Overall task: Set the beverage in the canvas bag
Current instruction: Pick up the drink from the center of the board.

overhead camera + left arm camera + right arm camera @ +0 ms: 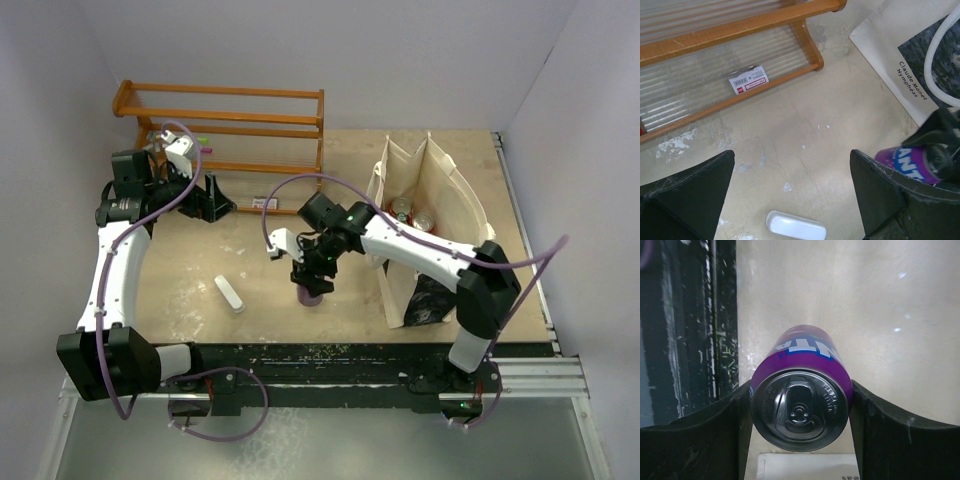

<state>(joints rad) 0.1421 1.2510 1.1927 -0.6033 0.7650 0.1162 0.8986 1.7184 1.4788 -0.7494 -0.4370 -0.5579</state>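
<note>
Purple can (799,385): rigid but thin-walled, smooth, slippery, likely full and weighty. Right gripper (801,405) clamped across upper sidewall, 2 pads touching; mid-body hold judged steadier. Left gripper (791,154) apart, empty. Canvas bag (452,196) soft.

Bright even diffuse light, faint soft shadows, mild sheen on can (799,412) top

Twin setup here: the left arm (112,270) and right arm (420,255) both have white shells with chunky black joints and black bases. A thin purple cable (264,398) loops loosely off each one. A white camera housing (282,242) sits by the wrist. The fingers (690,200) are matte black wedges with scuffed, dusty edges
</note>
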